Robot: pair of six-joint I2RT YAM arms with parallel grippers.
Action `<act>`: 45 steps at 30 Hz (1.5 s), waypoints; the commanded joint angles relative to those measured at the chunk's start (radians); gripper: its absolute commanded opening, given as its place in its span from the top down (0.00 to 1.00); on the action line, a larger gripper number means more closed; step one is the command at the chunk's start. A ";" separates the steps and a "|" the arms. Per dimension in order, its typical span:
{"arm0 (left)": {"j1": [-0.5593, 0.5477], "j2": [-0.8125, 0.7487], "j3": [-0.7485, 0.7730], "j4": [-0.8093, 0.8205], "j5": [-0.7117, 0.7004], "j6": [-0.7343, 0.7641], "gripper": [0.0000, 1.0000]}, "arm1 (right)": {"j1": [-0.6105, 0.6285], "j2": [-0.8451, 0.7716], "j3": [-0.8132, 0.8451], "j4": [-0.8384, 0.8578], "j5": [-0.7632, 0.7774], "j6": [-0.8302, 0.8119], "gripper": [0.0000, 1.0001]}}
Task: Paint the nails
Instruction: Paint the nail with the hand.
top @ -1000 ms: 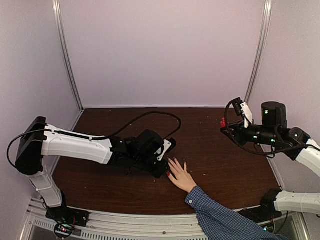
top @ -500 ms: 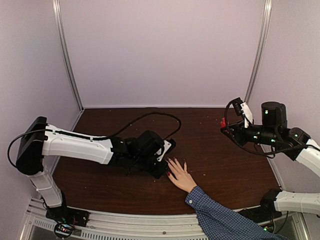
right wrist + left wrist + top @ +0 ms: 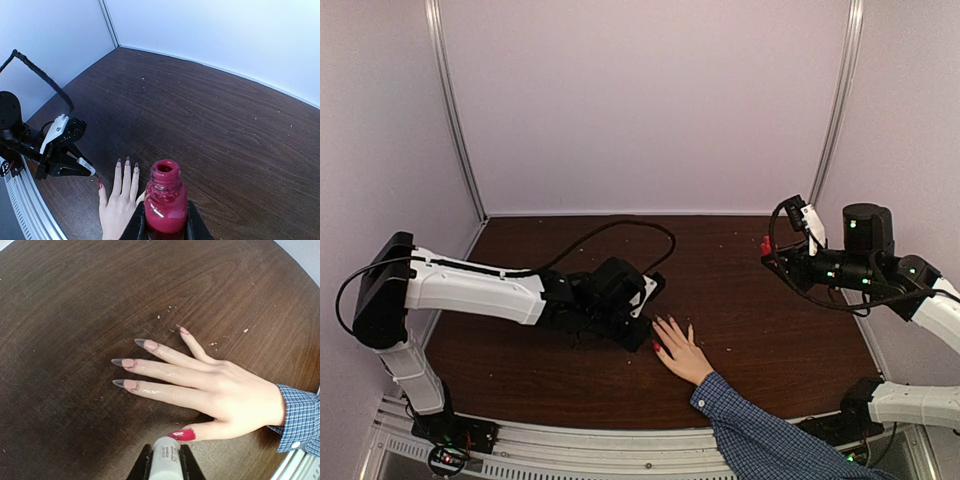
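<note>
My left tool is clamped on the white brush cap, low over the tabletop just beside the thumb, so the brush end can reach it; the bristles themselves I can't see. My right tool grips the open polish bottle upright and well apart, I'd say to avoid spills and stay ready for a dip. The hand lies flat, palm down, fingers spread, so each of the nails is reachable. Count: five nails, one glossy red thumbnail, four bare; one bottle, one cap.
</note>
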 commanded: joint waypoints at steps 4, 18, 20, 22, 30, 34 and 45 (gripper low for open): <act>0.028 -0.047 -0.026 0.020 -0.063 -0.029 1.00 | -0.009 -0.003 0.000 0.006 0.010 0.002 1.00; 0.019 -0.110 -0.087 0.141 0.040 0.061 1.00 | -0.009 -0.001 0.000 0.009 0.005 0.002 1.00; 0.013 -0.086 -0.069 0.137 0.055 0.061 1.00 | -0.009 -0.001 0.000 0.009 0.006 0.002 1.00; 0.010 -0.065 -0.054 0.131 0.067 0.058 1.00 | -0.009 -0.002 0.000 0.008 0.007 0.002 1.00; 0.004 -0.024 -0.011 0.102 0.089 0.056 1.00 | -0.009 0.000 0.001 0.009 0.005 0.002 1.00; 0.005 -0.012 -0.002 0.097 0.096 0.054 1.00 | -0.009 0.000 0.001 0.009 0.006 0.002 1.00; 0.003 0.014 0.019 0.066 0.096 0.048 1.00 | -0.009 0.003 0.003 0.009 0.006 0.002 1.00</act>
